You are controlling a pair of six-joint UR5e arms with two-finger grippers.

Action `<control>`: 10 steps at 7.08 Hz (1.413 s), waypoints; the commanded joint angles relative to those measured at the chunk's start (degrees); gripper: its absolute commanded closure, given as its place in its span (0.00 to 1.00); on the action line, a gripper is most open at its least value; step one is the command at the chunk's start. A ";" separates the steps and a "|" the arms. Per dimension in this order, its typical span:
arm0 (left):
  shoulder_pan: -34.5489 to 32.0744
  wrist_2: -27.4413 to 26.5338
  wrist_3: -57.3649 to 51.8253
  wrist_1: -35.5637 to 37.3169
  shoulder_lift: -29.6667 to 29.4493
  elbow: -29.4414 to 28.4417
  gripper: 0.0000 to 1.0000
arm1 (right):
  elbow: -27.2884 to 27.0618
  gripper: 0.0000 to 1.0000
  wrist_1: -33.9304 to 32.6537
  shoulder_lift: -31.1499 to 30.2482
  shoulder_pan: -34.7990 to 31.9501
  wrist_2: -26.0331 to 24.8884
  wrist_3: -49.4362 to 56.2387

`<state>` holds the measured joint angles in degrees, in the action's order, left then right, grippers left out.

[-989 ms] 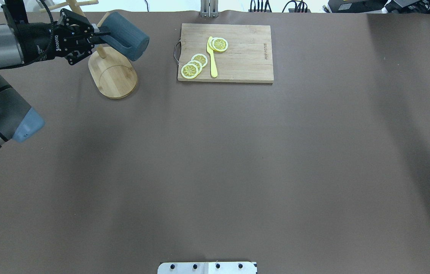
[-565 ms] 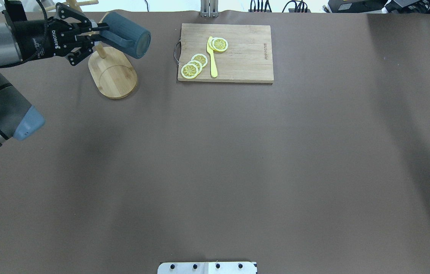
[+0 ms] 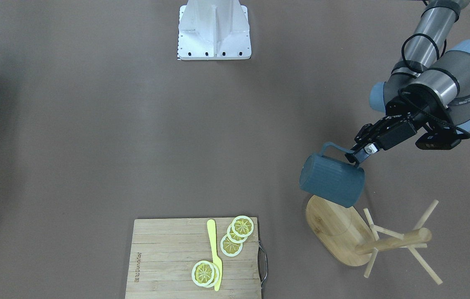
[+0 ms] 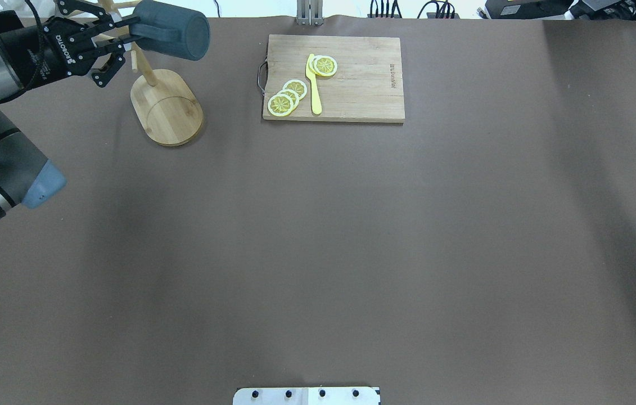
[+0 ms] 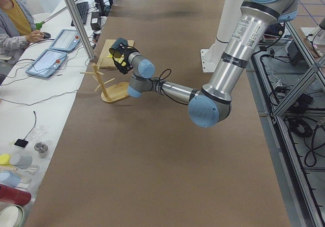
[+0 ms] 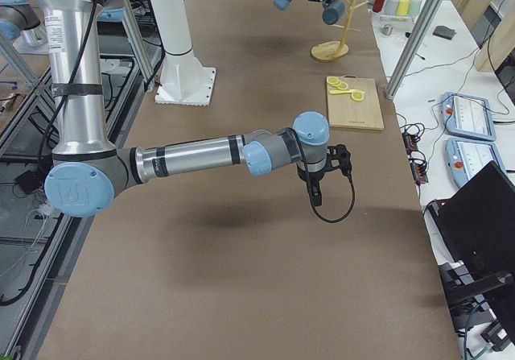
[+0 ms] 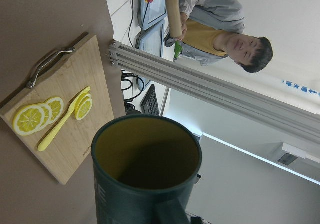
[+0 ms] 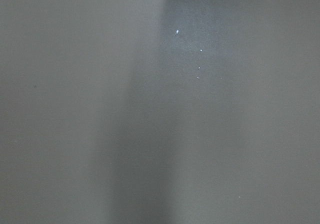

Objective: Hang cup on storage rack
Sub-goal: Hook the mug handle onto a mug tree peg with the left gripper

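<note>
Holding the cup [image 3: 332, 182] in the air with the left claw [image 3: 353, 159], clenched on the handle. Carrying it on its side at the height of the pegs of the storage rack [image 3: 392, 242], just beside the post, and, as far as can be seen, hooked on no peg yet.

Easy to go wrong from here. Could miss the loop with the thin peg, because of the narrow opening of the handle and the slant of the peg. Could also knock the post with the heavy body and push or tip the light rack on the bench [image 3: 93, 124]. Dangerous as well to let go too early: without the handle fully over a peg, likely to fall onto the oval base and roll. Possibly some slipping too, with such a small grip on the handle.

Looks dark blue-grey and finely ribbed outside, yellowish inside, with one loop handle. Seems hard and smooth, probably ceramic.

Cannot tell about the right claw [image 6: 315, 192], released or clenched; hanging over bare bench, well apart from the rack.
</note>
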<state>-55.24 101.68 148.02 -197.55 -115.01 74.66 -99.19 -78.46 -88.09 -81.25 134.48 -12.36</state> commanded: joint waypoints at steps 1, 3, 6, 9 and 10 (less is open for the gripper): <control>0.13 -6.04 4.99 -4.85 -1.35 -3.97 1.00 | -2.67 0.00 -0.12 -1.55 0.03 -0.01 -0.03; 0.30 -8.17 5.26 -4.86 -4.25 -7.23 1.00 | -2.77 0.00 -0.12 -1.64 -0.05 -0.10 -0.03; 0.31 -8.17 5.35 -5.04 -6.54 -11.19 1.00 | -2.50 0.00 -0.12 -1.64 0.03 -0.54 -0.12; 0.22 -10.98 10.88 -10.37 -6.28 -15.40 1.00 | -2.59 0.00 -0.12 -1.56 0.03 -0.54 -0.12; 0.22 -11.07 11.06 -10.40 -6.28 -15.50 1.00 | -2.68 0.00 -0.03 -1.47 0.03 -0.54 -0.12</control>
<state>-55.01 90.98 158.22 -206.88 -121.33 60.06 -101.80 -78.55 -89.65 -81.21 133.95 -12.48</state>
